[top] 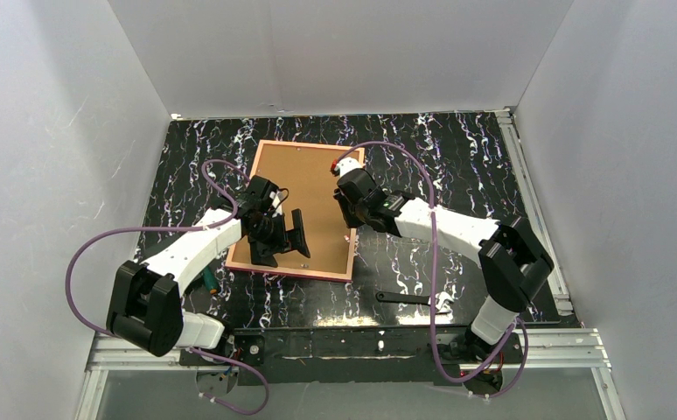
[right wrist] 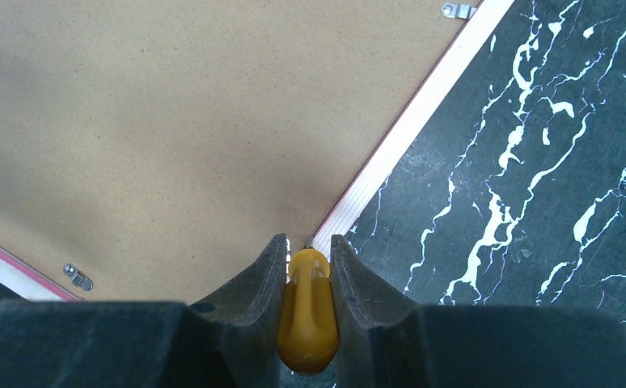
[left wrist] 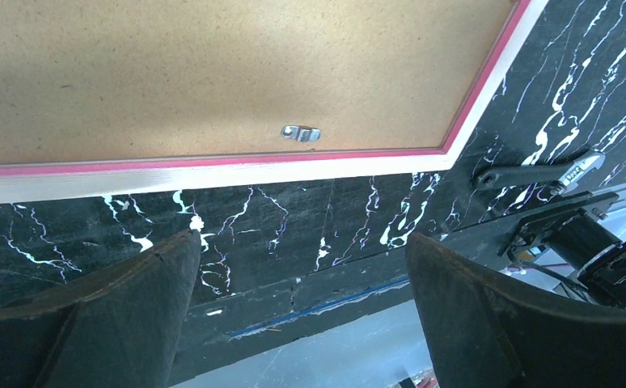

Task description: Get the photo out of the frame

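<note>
The frame (top: 290, 270) lies face down on the table, its brown back panel (top: 304, 197) up and its pink-red border (left wrist: 213, 164) showing around it. The photo is hidden under the panel. My left gripper (left wrist: 302, 250) hangs open over the table just off the frame's near edge, with nothing between its fingers; a small metal clip (left wrist: 301, 133) sits on that edge. My right gripper (right wrist: 307, 242) is shut on a yellow tool handle (right wrist: 308, 315), which points down at the frame's right edge (right wrist: 407, 133). From above, the right gripper (top: 348, 179) stands at the frame's far right side.
A black flat tool (top: 405, 299) lies on the marble-patterned table near the right arm's base, also seen as the black flat tool (left wrist: 536, 171) in the left wrist view. A small green-and-orange object (top: 210, 284) lies by the left arm. More clips (right wrist: 78, 277) sit along the panel's edges.
</note>
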Controlling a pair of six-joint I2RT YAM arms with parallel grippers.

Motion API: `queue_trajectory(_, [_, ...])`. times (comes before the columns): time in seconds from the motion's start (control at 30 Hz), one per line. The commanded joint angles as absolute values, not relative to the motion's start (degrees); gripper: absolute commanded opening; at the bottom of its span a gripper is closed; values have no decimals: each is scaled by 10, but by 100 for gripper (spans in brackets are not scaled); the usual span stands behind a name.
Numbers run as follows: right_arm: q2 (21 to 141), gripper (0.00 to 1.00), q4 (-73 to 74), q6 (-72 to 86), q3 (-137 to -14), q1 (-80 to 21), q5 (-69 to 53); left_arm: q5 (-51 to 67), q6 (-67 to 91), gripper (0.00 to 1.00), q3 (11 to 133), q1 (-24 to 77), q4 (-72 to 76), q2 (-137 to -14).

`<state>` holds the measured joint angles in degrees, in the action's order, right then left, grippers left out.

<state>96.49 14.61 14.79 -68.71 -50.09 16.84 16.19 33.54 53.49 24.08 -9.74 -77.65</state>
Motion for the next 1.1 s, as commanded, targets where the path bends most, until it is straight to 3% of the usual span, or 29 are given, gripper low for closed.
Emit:
queue_trajectory(0.0, [941, 1, 131, 143, -657, -508, 196, 177, 357, 98, 510, 237, -127, -763])
queue_trajectory(0.73, [916, 1, 136, 223, -625, -552, 165, 178, 444, 98, 448, 237, -81, -800])
queue_trajectory(1.07, [919, 1, 111, 255, -627, -550, 95, 179, 453, 98, 441, 237, -76, -805])
